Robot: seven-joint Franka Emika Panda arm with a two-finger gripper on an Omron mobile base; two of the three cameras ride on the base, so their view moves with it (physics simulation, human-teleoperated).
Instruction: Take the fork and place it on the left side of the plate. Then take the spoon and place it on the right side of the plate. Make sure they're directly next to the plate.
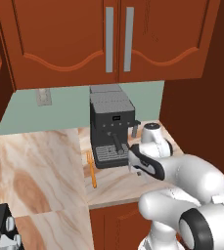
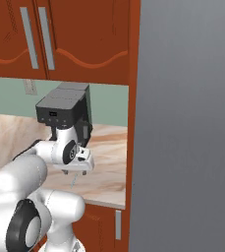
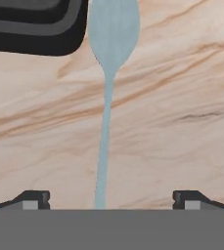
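The spoon (image 3: 106, 97) gets clipped in the hand view: bowl tip runs off the top edge, handle end drops behind the bottom band. In the left base view the arm covers the counter (image 1: 108, 183) right of the coffee machine (image 1: 111, 129). The fork's (image 1: 92, 170) tines are too tiny to tell there.

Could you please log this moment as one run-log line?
gripper: open, over spoon handle | spoon: flat on counter, ungrasped | fork: on counter beside coffee machine
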